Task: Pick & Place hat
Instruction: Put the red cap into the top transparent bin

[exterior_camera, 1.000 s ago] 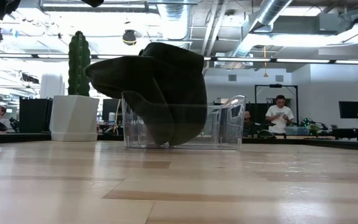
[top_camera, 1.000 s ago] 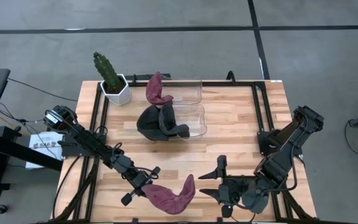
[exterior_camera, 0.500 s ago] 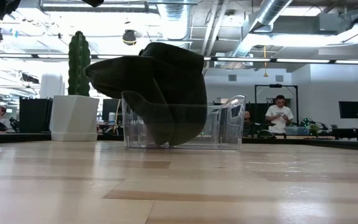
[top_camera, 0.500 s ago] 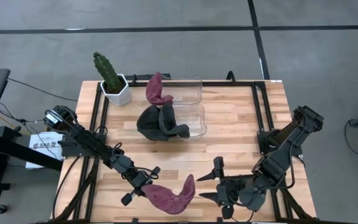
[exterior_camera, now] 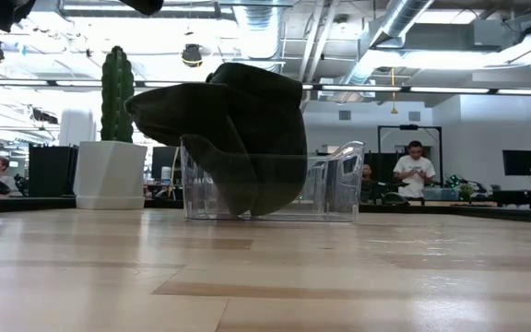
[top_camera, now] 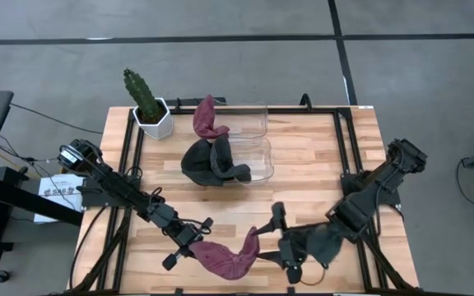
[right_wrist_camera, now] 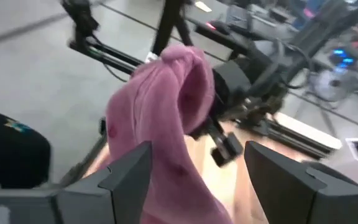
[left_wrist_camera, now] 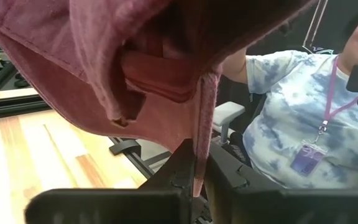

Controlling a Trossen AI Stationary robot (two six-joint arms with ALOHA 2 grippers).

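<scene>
Near the front edge of the worktop (top_camera: 319, 156), a maroon hat (top_camera: 225, 259) hanging from the left gripper (top_camera: 186, 244), jaws clamped shut on its fabric. Seen up close in the left wrist view: hat's edge pinched tight between the 2 dark fingers (left_wrist_camera: 185, 165), crown drooping above, a person in a tie-dye shirt (left_wrist_camera: 303, 124) in the room beyond. Right gripper (top_camera: 276, 240) just beside the hat's other end, jaws spread wide, 1 finger on either side of the raised cloth, not closed on it. Same picture from the right wrist view: pink-maroon cloth (right_wrist_camera: 166, 124) standing up between the 2 open fingers (right_wrist_camera: 129, 174), left arm's gripper behind it.

Farther back on the worktop, 2 clear bins (top_camera: 257, 144) one behind the other. Dark grey hat (top_camera: 211, 163) draped over the rim of the nearer bin, half out. Another maroon hat (top_camera: 207, 119) slung over the edge of the farther bin. Cactus in a white pot (top_camera: 148, 107) at the back left corner. From the low view, dark hat (exterior_camera: 233, 120) looming over its clear bin (exterior_camera: 330, 189), cactus (exterior_camera: 116, 88) to the side, people at desks far behind.
</scene>
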